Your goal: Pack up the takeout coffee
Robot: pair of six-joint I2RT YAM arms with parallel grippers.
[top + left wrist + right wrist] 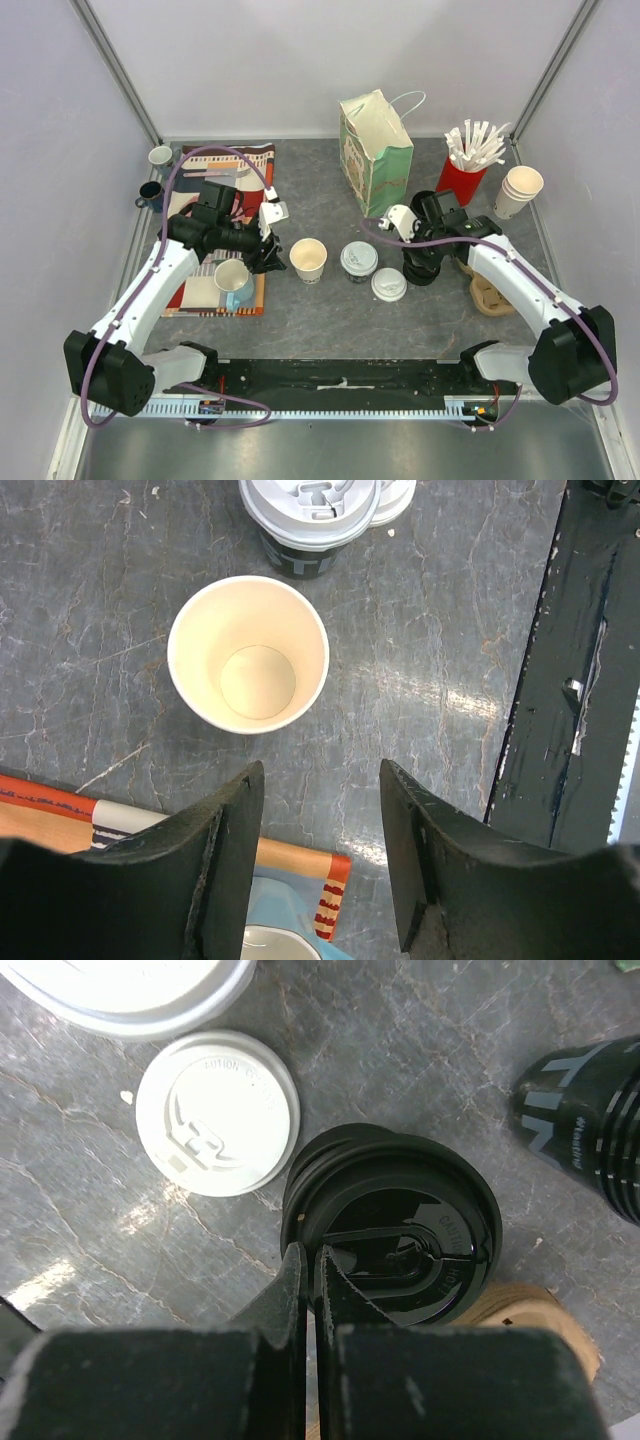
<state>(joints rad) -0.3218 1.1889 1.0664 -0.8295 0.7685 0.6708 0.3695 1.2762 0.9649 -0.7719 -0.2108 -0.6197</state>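
A pale paper cup [308, 259] stands open and lidless on the grey table; it also shows in the left wrist view [249, 653]. To its right stands a cup with a white sip lid [358, 259], whose wall looks dark in the left wrist view [310, 510]. A loose white sip lid [389, 285] lies beside it [217, 1112]. My left gripper [272, 257] is open and empty just left of the open cup [320, 780]. My right gripper [415, 262] is shut on the rim of a black lid [400, 1230] that is over other black lids [312, 1255].
A paper bag [375, 140] stands at the back centre. A red cup of white stirrers [462, 175] and a stack of paper cups [518, 190] stand at the back right. A cardboard carrier [490, 290] lies right. A mug [233, 280] sits on a striped mat [195, 290]. A black cup [590, 1145] stands nearby.
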